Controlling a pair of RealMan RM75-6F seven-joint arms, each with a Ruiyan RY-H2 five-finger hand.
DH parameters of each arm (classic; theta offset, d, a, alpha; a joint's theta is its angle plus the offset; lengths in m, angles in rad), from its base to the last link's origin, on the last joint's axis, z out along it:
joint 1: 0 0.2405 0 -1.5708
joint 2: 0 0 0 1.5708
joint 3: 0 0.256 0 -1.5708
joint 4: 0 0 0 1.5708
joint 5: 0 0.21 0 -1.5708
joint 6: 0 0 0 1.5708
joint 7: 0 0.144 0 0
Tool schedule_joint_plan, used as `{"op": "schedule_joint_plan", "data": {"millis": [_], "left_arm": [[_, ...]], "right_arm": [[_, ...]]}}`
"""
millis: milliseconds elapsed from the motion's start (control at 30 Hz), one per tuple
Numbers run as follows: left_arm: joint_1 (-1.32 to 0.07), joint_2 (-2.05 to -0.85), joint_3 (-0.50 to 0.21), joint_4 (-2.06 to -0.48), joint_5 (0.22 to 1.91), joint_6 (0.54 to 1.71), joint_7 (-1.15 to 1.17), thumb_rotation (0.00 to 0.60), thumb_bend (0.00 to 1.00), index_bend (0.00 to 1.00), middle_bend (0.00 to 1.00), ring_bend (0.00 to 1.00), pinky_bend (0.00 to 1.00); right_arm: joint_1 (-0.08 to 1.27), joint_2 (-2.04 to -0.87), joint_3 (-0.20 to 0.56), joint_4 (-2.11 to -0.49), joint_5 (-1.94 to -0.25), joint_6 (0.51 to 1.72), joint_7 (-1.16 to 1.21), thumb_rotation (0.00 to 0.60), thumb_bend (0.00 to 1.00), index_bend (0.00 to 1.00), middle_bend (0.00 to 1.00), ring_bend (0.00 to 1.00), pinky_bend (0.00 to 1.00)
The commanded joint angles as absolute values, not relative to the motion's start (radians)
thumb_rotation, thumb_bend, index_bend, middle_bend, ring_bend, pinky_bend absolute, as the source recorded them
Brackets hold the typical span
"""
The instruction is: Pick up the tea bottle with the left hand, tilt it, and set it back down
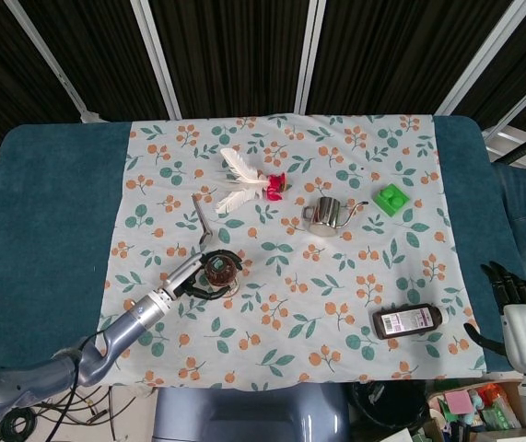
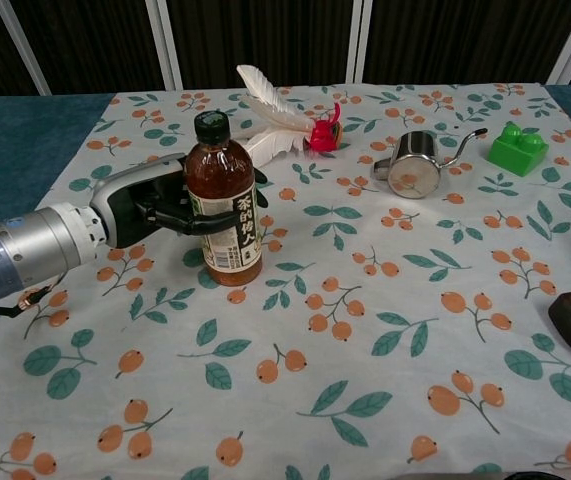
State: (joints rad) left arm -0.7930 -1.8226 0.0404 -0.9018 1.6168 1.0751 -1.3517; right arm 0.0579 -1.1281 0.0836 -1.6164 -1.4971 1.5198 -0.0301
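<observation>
The tea bottle (image 2: 227, 222) has amber liquid, a dark cap and a white label, and it stands upright on the floral cloth (image 2: 385, 330). From the head view I see it from above (image 1: 219, 268). My left hand (image 2: 150, 205) reaches in from the left and its black fingers wrap around the bottle's middle; the same hand (image 1: 192, 282) shows left of the bottle in the head view. My right hand (image 1: 519, 309) hangs off the table's right edge, far from the bottle, fingers apart and holding nothing.
A white feather shuttlecock with a red base (image 2: 283, 122) lies behind the bottle. A small metal pitcher (image 2: 411, 170) and a green brick (image 2: 517, 148) sit further right. A dark bottle (image 1: 406, 320) lies on its side near the front right. A thin metal tool (image 1: 203, 219) lies behind the left hand.
</observation>
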Motion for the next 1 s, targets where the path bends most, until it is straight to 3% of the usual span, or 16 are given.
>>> {"op": "schedule_joint_plan", "data": {"millis": [33, 333, 467, 567, 800, 1000], "left_arm": [[-0.794, -1.813, 0.031, -0.917, 1.619, 1.092, -1.358, 0.600, 0.51, 0.31, 0.35, 0.24, 0.25], [-0.816, -1.763, -0.029, -1.009, 1.626, 1.157, -1.200, 0.600, 0.51, 0.30, 0.35, 0.24, 0.25], [-0.832, -1.753, -0.090, -1.033, 1.623, 1.197, -0.752, 0.600, 0.51, 0.30, 0.34, 0.24, 0.25], [-0.827, -1.757, -0.114, -1.047, 1.602, 1.206, -0.562, 0.600, 0.51, 0.30, 0.34, 0.24, 0.25], [-0.826, -1.818, -0.119, -0.895, 1.651, 1.302, -0.113, 0.600, 0.51, 0.30, 0.33, 0.24, 0.25], [-0.816, -1.883, -0.115, -0.814, 1.649, 1.344, -0.123, 0.600, 0.50, 0.29, 0.33, 0.24, 0.25]], "right_arm": [[0.058, -1.128, 0.084, -1.617, -1.496, 1.520, -0.030, 0.600, 0.10, 0.12, 0.08, 0.13, 0.16], [0.057, -1.127, 0.083, -1.618, -1.497, 1.521, -0.032, 0.600, 0.10, 0.12, 0.08, 0.13, 0.16], [0.057, -1.127, 0.083, -1.619, -1.498, 1.520, -0.032, 0.600, 0.10, 0.12, 0.08, 0.13, 0.16], [0.057, -1.127, 0.082, -1.620, -1.499, 1.521, -0.033, 0.600, 0.10, 0.12, 0.08, 0.13, 0.16], [0.057, -1.128, 0.083, -1.621, -1.498, 1.520, -0.035, 0.600, 0.10, 0.12, 0.08, 0.13, 0.17], [0.057, -1.128, 0.083, -1.620, -1.496, 1.519, -0.035, 0.600, 0.10, 0.12, 0.08, 0.13, 0.16]]}}
